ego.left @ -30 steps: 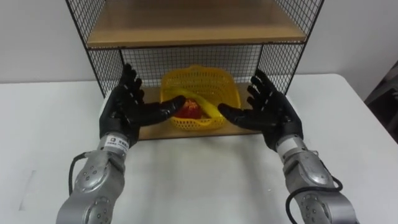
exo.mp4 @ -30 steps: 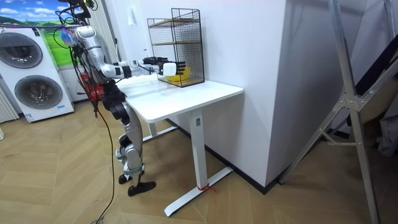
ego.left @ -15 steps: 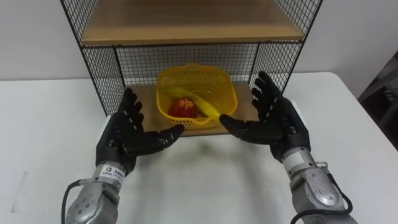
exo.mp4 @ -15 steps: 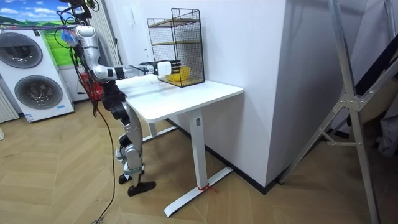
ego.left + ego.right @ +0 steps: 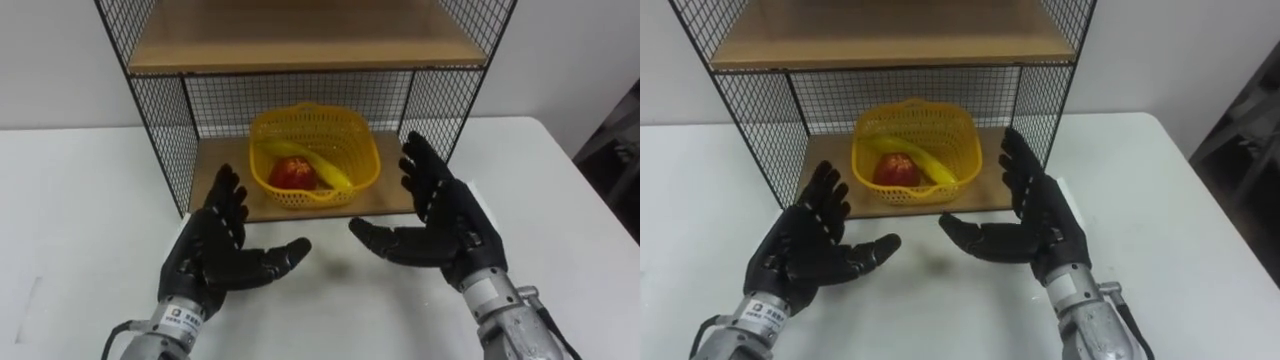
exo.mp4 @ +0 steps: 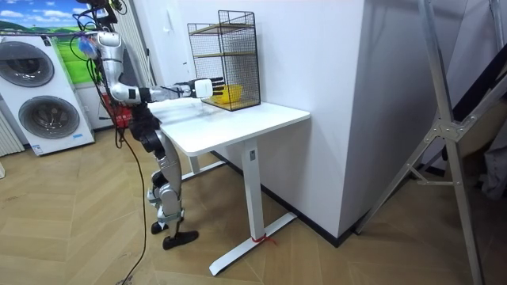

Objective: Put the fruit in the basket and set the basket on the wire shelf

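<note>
Basket with banana and red fruit sits on the wire shelf. Left robot hand and right robot hand float over the table, fingers spread, holding nothing.

Left hand and right hand have drawn back from the basket (now over the table).

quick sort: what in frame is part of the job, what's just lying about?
Job: yellow basket holding a red fruit and a banana, sitting on the lower board of the wire shelf; left hand and right hand, both open, empty, in front of the shelf.

Lying about: white table, washing machines.
</note>
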Tool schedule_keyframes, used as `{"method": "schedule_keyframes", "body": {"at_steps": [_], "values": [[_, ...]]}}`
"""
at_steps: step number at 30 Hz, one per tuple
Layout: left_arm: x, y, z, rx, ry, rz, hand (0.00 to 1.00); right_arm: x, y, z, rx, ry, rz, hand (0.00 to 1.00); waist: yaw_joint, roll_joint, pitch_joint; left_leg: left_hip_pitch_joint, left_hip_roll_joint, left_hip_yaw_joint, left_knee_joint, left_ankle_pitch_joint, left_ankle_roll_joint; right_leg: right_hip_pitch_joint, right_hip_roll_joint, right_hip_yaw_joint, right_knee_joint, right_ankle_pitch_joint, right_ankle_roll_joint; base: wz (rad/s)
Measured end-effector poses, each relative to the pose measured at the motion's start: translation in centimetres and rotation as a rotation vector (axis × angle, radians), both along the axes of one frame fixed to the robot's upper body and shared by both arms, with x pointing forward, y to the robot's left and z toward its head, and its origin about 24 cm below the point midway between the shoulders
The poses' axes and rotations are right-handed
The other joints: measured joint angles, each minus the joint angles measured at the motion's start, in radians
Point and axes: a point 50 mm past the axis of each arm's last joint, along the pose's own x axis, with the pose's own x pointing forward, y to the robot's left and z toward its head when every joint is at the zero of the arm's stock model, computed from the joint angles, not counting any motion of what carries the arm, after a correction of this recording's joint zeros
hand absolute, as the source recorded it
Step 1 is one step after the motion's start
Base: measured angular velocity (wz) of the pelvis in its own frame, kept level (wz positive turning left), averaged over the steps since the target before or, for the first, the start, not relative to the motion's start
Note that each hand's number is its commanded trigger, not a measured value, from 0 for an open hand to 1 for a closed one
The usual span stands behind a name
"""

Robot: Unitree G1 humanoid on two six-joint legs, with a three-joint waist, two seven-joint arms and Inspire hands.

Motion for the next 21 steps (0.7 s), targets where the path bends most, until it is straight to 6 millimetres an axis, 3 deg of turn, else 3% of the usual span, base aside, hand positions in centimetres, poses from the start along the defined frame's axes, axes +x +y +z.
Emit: {"method": "schedule_keyframes", "body": {"at_steps": [4, 9, 15, 21], "values": [[-0.9, 0.2, 0.6, 0.000, -0.033, 0.008, 0.00, -1.2, -0.2, 0.4, -0.023, -0.021, 0.011, 0.00, -0.001, 0.004, 0.0031, -0.002, 0.000, 0.000, 0.000, 0.000, 0.000, -0.002, 0.003, 0.006, -0.002, 0.000, 0.000, -0.01], [-3.1, 1.0, 0.0, 0.019, -0.006, 0.053, 0.00, -2.7, -1.1, 0.2, -0.033, -0.021, -0.032, 0.00, 0.000, 0.010, -0.0053, 0.014, 0.000, 0.009, -0.008, 0.001, -0.001, 0.004, 0.011, 0.027, -0.001, 0.001, 0.000, -0.07], [-3.0, 2.0, 0.4, 0.051, -0.033, 0.127, 0.00, -3.2, -2.3, 0.1, -0.089, -0.026, -0.125, 0.00, -0.002, 0.007, -0.0019, 0.013, 0.002, 0.008, -0.009, 0.003, -0.005, 0.002, 0.014, 0.024, -0.001, 0.004, -0.004, 0.00], [-2.5, 3.4, 2.4, 0.077, -0.127, 0.248, 0.00, -3.0, -3.4, 1.6, -0.147, -0.107, -0.264, 0.00, 0.006, 0.015, -0.0010, 0.004, 0.002, 0.006, -0.020, 0.005, -0.008, -0.010, 0.015, 0.024, -0.002, 0.004, -0.004, -0.01]]}}
